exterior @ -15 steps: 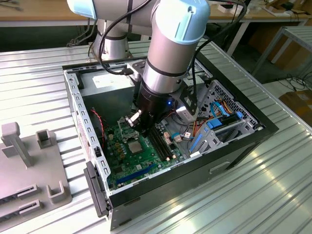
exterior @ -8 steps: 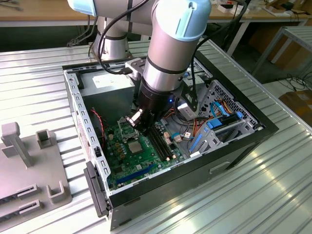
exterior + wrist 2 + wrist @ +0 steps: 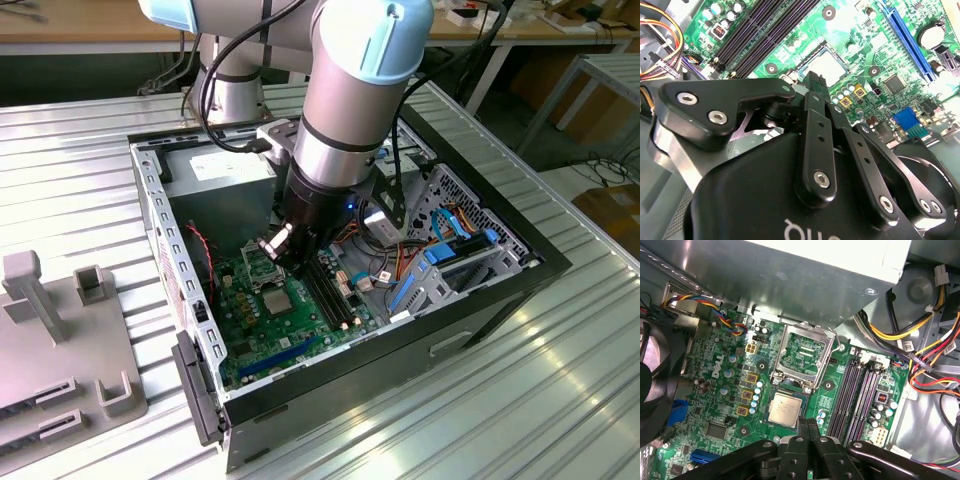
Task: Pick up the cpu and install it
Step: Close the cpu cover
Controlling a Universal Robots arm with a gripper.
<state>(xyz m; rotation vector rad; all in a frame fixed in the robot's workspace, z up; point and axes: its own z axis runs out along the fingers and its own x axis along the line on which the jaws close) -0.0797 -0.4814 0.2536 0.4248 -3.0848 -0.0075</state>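
Arm (image 3: pixel 350 110) stands steeply over the open computer case (image 3: pixel 480 300), wrist pointing down at the green board (image 3: pixel 720 390). Gripper (image 3: pixel 808 426) jaws are closed together, holding nothing. The fingertips are just beside the cpu (image 3: pixel 785 409); contact cannot be made out. The gripper's black links hide the board below it. The cpu lies flat, face up, in its seat beside the opened metal frame (image 3: pixel 802 352). It is square, with no long axis, its edges parallel to the frame's.

Inside the case (image 3: pixel 350 385), flat on the board (image 3: pixel 715 390): cpu (image 3: pixel 785 409) between open socket frame (image 3: pixel 802 352) and gripper (image 3: pixel 807 423), memory slots (image 3: pixel 852 395) alongside.
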